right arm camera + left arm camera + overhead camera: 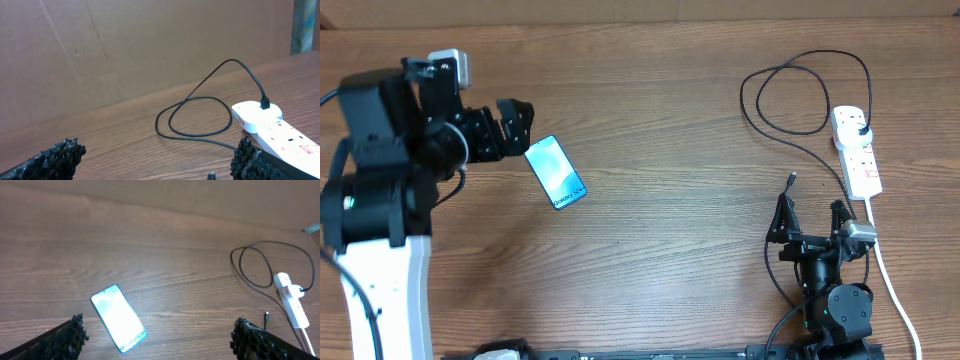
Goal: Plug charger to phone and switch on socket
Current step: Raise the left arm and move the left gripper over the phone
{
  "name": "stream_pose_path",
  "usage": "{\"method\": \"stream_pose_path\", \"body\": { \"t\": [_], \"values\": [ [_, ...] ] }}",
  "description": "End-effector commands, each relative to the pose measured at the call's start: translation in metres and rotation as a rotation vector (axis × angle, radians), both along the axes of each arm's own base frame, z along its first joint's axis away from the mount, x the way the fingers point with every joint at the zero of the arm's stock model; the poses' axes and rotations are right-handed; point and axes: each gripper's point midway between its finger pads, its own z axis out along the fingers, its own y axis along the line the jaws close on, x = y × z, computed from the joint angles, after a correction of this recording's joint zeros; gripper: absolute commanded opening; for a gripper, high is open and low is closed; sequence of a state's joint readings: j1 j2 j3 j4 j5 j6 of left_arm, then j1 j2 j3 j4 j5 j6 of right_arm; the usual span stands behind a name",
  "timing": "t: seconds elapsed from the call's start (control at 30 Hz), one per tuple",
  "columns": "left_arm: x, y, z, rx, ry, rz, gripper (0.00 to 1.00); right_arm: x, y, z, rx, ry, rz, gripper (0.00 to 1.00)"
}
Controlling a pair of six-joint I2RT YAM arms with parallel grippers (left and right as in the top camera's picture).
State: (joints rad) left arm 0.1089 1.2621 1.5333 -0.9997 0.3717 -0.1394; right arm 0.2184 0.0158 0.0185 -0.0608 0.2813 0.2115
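Observation:
The phone lies flat on the wooden table with its blue screen lit, also in the left wrist view as the phone. My left gripper hovers open just left of it, nothing between its fingers. The charger loops on the table at the right. Its black plug sits in the white socket, and its connector tip lies loose. My right gripper stands open just short of that tip, with the socket to its right.
The socket's thick white lead runs down the right side toward the front edge, close to the right arm's base. A brown cardboard wall stands behind the table.

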Motion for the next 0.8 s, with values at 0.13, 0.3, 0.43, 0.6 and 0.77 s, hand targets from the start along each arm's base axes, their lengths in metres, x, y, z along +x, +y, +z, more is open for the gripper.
{"method": "stream_pose_path", "body": {
  "t": [0.13, 0.3, 0.43, 0.6, 0.77],
  "values": [
    [0.017, -0.011, -0.024, -0.08, 0.107, -0.035, 0.86, 0.0, 0.0, -0.003, -0.003, 0.003, -0.006, 1.0],
    [0.025, -0.015, -0.046, -0.123, 0.186, -0.043, 0.32, 0.0, 0.0, -0.003, -0.003, 0.003, -0.006, 1.0],
    [0.029, -0.017, -0.063, -0.146, 0.254, -0.029, 0.42, 0.0, 0.0, -0.003, -0.003, 0.003, -0.006, 1.0],
    [0.032, -0.03, -0.084, -0.146, 0.328, -0.061, 0.69, 0.0, 0.0, -0.003, -0.003, 0.003, -0.006, 1.0],
    [0.034, -0.052, -0.101, -0.126, 0.38, -0.113, 0.83, 0.0, 0.0, -0.003, -0.003, 0.003, -0.006, 1.0]
  ]
}}
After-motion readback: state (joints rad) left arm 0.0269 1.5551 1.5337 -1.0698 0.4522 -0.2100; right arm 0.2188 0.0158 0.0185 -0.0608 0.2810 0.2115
